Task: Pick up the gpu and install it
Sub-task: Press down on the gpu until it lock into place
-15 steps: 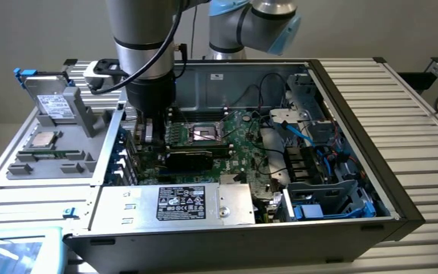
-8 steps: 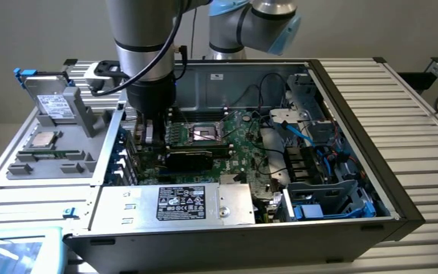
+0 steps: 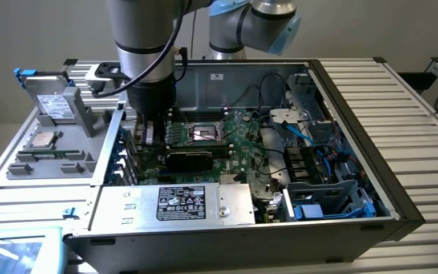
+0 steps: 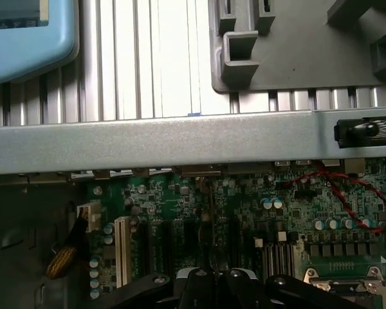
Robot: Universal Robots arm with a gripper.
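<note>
While cables (image 3: 268, 123) crowd motherboard (image 3: 227, 142), hand (image 3: 152, 149) hovers.

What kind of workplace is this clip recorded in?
Probably a lab bench or test cell for robotic computer assembly: an open grey desktop computer case exposing its green motherboard, set on a ribbed aluminium table, beside a grey parts-holding fixture.

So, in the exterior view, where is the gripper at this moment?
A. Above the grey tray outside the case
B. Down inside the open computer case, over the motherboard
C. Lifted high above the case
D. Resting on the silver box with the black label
B: the gripper is low inside the open case, next to the black card on the motherboard, away from the silver box.
</note>
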